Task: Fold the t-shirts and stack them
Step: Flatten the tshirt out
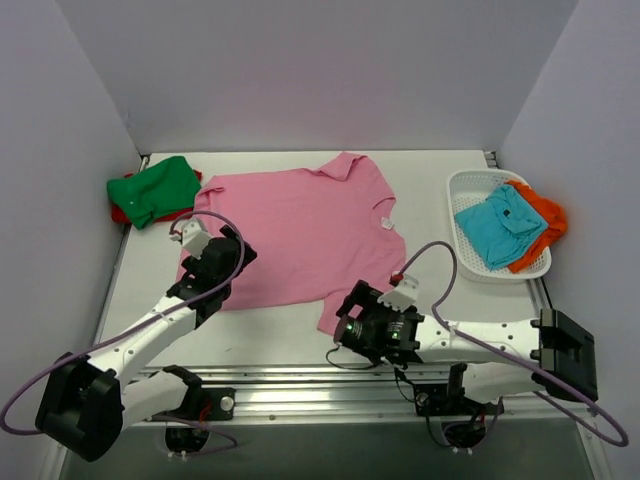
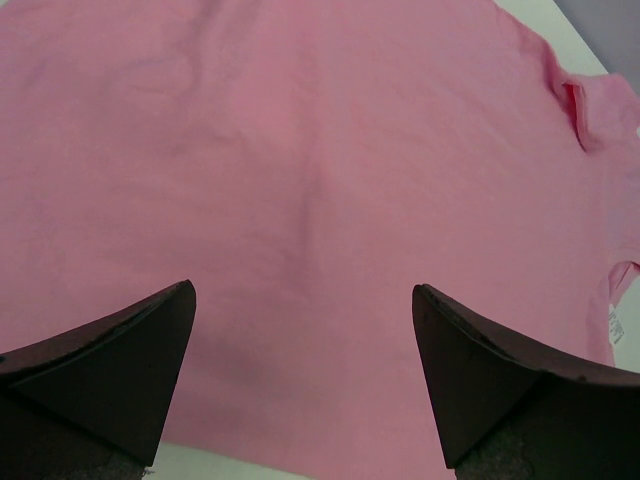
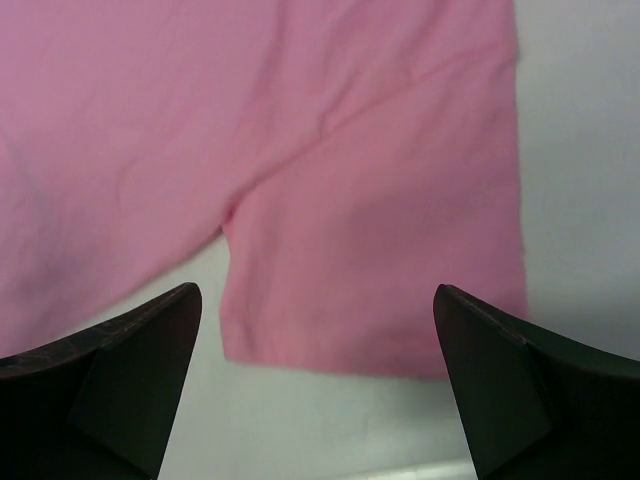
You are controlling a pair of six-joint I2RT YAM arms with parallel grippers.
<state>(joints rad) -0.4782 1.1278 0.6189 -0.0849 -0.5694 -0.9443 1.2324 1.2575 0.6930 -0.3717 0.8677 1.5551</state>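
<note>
The pink shirt (image 1: 300,240) lies spread flat across the middle of the tabletop (image 1: 270,335), by far the largest piece. It looks light, limp and thin, so it should drape and crease rather than hold a shape. A pinch at an edge or corner will likely serve better than one in the open middle, where only a pucker would lift. The left gripper (image 2: 300,300) hangs over the cloth just inside the hem (image 2: 290,440), fingers wide apart and holding nothing. The right gripper (image 3: 315,295) is equally spread and empty above the near sleeve (image 3: 380,270), whose free corner looks like a fair place to take hold. At the right, the white basket (image 1: 470,185) holds a teal shirt (image 1: 497,225) and an orange shirt (image 1: 545,220), crumpled together, the orange one spilling over the rim and mostly covered. At the far left a folded green shirt (image 1: 155,188) sits on a red shirt (image 1: 120,213), of which only a sliver shows. From above, both arms hide their own fingertips. A small white label (image 1: 386,222) shows on the pink cloth; its print is unreadable.
</note>
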